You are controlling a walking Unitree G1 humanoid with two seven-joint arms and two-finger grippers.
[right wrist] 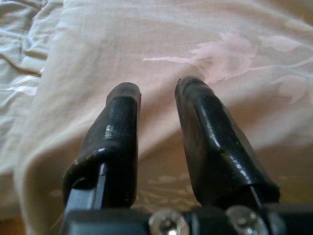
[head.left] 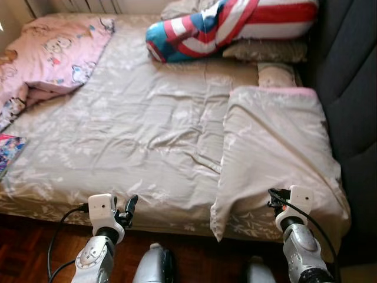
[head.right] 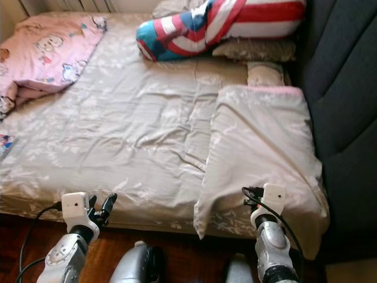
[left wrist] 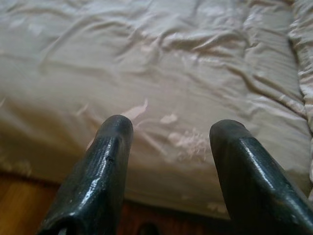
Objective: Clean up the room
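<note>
A bed (head.left: 141, 124) with a beige flowered sheet lies before me. A folded beige duvet (head.left: 277, 147) rests on its right side, one corner hanging over the front edge. My left gripper (head.left: 129, 207) hovers at the bed's front edge, open, with wrinkled sheet beyond its fingertips (left wrist: 117, 128). My right gripper (head.left: 274, 198) is at the duvet's front edge. In the right wrist view its fingers (right wrist: 195, 98) stand a narrow gap apart over the duvet cloth (right wrist: 220, 54), holding nothing.
A pink cartoon blanket (head.left: 53, 53) is bunched at the bed's far left. A red, white and blue striped pillow (head.left: 230, 26) lies at the far end on beige pillows (head.left: 265, 52). A colourful book (head.left: 9, 150) is at the left edge. Dark upholstery (head.left: 353, 76) rises on the right; wooden floor (head.left: 29, 247) below.
</note>
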